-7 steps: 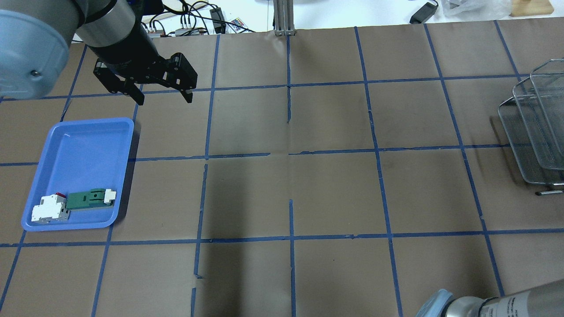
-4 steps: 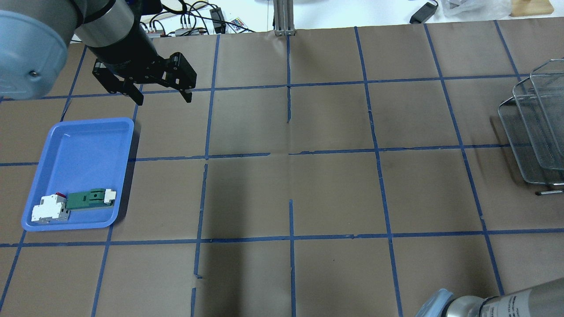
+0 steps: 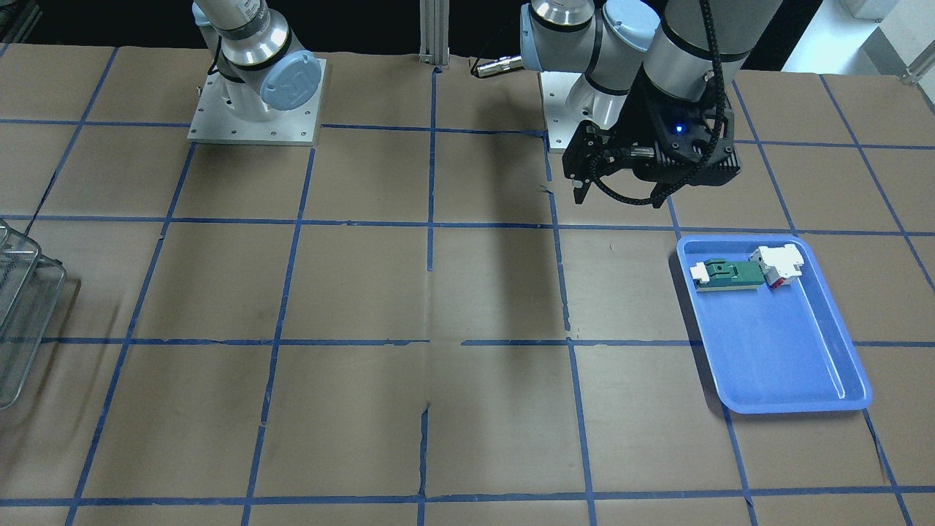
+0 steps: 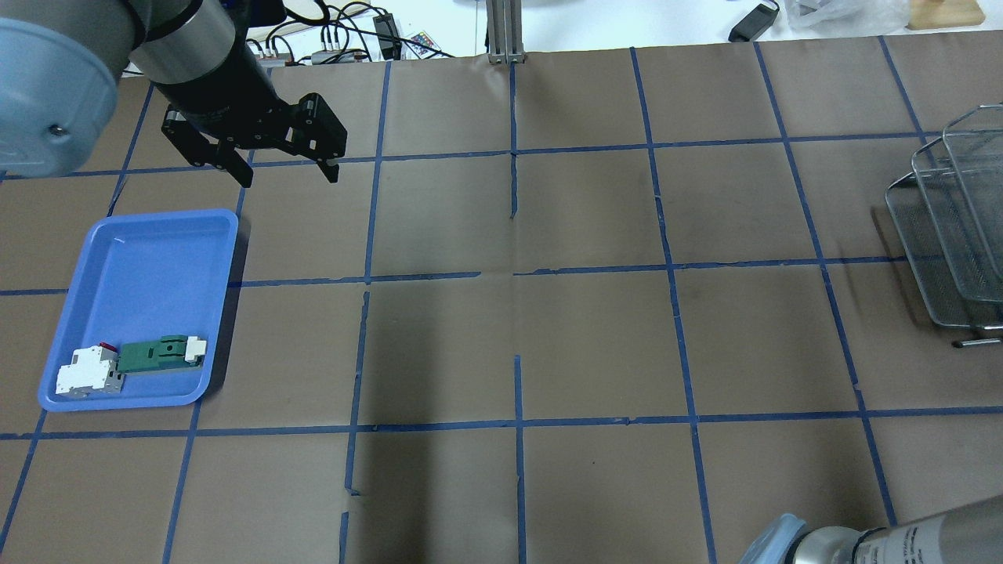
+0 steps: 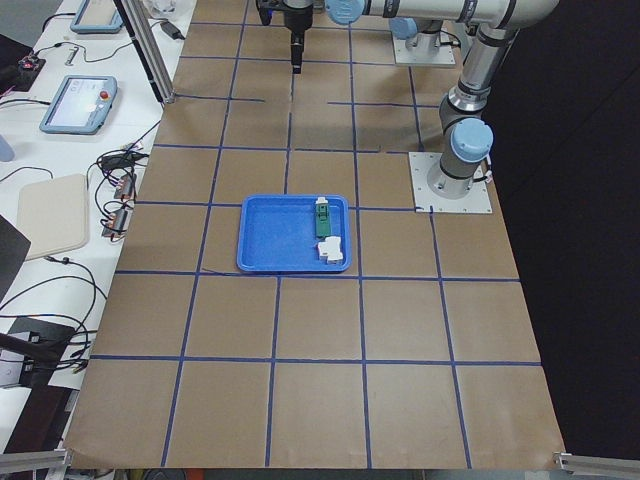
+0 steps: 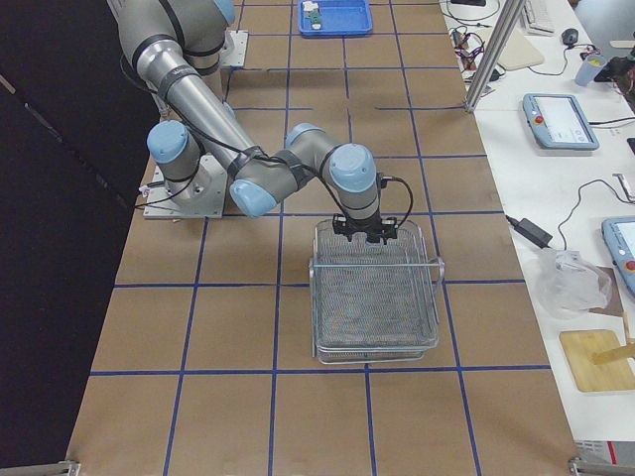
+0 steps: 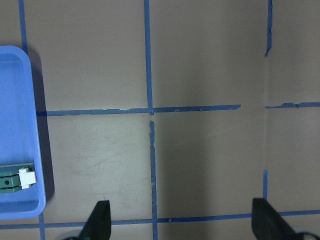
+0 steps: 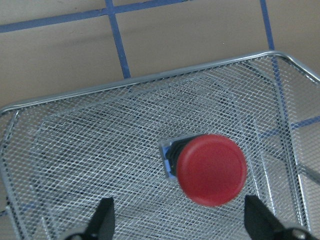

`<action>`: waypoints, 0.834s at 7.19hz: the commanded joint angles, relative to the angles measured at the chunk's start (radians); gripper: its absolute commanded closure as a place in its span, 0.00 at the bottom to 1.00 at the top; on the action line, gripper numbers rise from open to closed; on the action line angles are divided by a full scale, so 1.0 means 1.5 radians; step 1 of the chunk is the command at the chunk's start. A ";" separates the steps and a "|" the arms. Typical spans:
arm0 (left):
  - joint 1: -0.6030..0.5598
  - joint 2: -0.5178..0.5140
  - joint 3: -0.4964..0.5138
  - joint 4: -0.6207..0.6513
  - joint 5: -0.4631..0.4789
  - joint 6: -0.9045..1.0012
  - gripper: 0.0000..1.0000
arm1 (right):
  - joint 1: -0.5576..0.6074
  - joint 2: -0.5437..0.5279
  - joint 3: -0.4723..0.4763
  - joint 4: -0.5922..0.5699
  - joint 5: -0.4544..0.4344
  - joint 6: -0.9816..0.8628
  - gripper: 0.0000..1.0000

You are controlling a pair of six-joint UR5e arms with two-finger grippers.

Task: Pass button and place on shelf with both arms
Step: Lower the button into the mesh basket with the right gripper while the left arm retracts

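Red up top: the round mushroom cap of the small push-button switch [image 8: 212, 169] faces straight up at the right wrist camera, its short black body tucked beneath. It sits on the mesh floor of the silver wire-mesh shelf [image 8: 75, 150], inside the thin rod rim. Which tier it is on, I cannot tell.

The right gripper [image 8: 177, 222] hangs directly above. Its black fingers [image 8: 103, 215] are spread wide apart, one on each side, and neither touches the switch. From the right end of the table, the right arm [image 6: 298, 164] reaches out low over the shelf, with the gripper pointing down into it.

On the other side, the left gripper [image 4: 290, 178] hovers above the brown paper-covered table [image 4: 595, 337] with its blue tape grid [image 4: 513, 274]. Its fingers are also well apart, with nothing between them but bare paper. It hangs near the blue plastic tray [image 4: 141, 266], off the tray's far right corner and not over it.

In the near end of that tray lie a white-and-green block [image 4: 161, 352] and a white block with a red patch [image 4: 86, 372], end to end and right up against each other. The tray is at the left of the table and the shelf at the right edge, well apart.
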 commanded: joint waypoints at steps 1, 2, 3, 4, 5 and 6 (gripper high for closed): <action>0.000 0.000 0.000 0.000 0.000 0.000 0.00 | 0.015 -0.083 0.003 0.074 -0.051 0.081 0.00; 0.001 0.000 0.000 0.000 0.002 0.001 0.00 | 0.058 -0.130 0.004 0.143 -0.056 0.163 0.00; 0.002 -0.001 -0.001 0.000 0.000 0.004 0.00 | 0.105 -0.171 0.004 0.194 -0.084 0.279 0.00; 0.000 0.000 0.000 0.000 0.000 0.003 0.00 | 0.173 -0.208 0.006 0.230 -0.088 0.374 0.00; 0.002 0.000 0.000 0.000 0.000 0.004 0.00 | 0.266 -0.216 0.006 0.237 -0.094 0.493 0.00; 0.001 0.000 0.000 0.000 0.001 0.004 0.00 | 0.338 -0.226 0.007 0.239 -0.131 0.581 0.00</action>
